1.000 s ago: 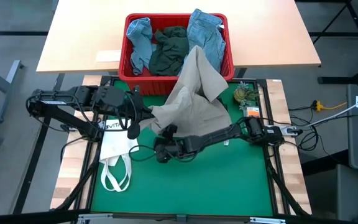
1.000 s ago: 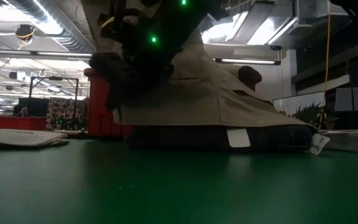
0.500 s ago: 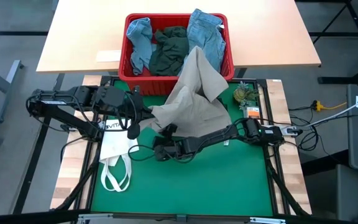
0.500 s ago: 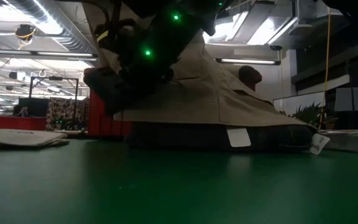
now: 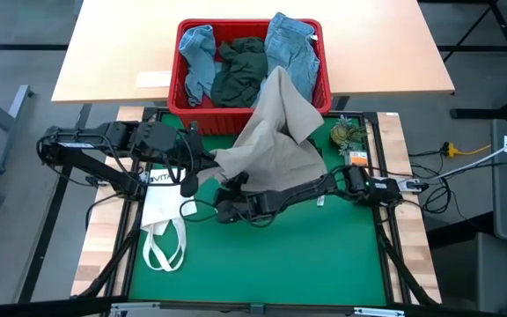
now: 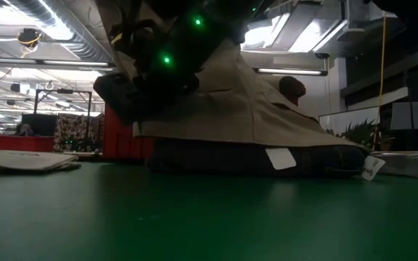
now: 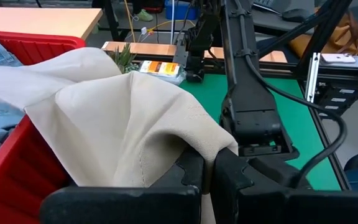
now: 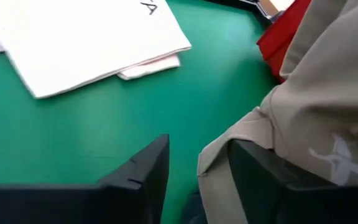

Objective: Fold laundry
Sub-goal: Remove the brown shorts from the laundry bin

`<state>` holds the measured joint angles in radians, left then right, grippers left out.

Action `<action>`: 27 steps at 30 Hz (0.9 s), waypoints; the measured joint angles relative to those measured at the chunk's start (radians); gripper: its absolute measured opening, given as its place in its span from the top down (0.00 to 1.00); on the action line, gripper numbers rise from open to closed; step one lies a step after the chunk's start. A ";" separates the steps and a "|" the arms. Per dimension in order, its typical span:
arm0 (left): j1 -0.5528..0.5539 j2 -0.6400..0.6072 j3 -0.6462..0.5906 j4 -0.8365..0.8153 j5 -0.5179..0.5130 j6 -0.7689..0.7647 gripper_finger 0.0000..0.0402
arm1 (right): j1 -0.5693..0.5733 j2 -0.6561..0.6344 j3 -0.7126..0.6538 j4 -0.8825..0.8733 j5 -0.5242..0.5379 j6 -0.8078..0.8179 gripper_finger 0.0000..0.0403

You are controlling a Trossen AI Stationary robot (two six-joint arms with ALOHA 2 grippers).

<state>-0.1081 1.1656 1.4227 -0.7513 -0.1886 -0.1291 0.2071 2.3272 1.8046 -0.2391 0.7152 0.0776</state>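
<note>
Left jaws [image 7: 207,180]: closed on beige garment [image 5: 275,141] edge.
Right jaws [image 8: 194,171]: open, straddling its hem.
Risk: garment drags red basket [image 5: 176,88] at bench's far edge.

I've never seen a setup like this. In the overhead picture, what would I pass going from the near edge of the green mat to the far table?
White tote bag → right gripper → beige garment → red bin of laundry.

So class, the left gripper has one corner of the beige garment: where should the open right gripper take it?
On the loose hem edge hanging between its fingers, coming in low over the green mat. The beige garment drapes from the red bin; the left gripper pinches another fold.
</note>
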 joint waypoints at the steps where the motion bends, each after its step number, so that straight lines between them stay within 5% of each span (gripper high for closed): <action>1: 0.000 0.000 0.000 0.000 0.000 0.000 0.98 | -0.001 0.000 0.000 0.001 0.000 0.000 0.63; 13: 0.000 0.000 0.000 -0.002 0.000 0.000 0.98 | -0.012 0.000 0.000 0.002 0.000 -0.049 0.98; 22: 0.000 -0.006 0.001 -0.054 0.000 0.000 0.98 | 0.020 -0.017 0.000 -0.037 -0.102 -0.161 0.99; 27: 0.000 -0.033 0.001 -0.096 -0.011 0.000 0.98 | 0.065 -0.098 0.001 -0.198 -0.143 -0.162 0.99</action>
<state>-0.1081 1.1329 1.4235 -0.8477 -0.2000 -0.1287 0.2724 2.2294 1.8053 -0.4376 0.5724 -0.0848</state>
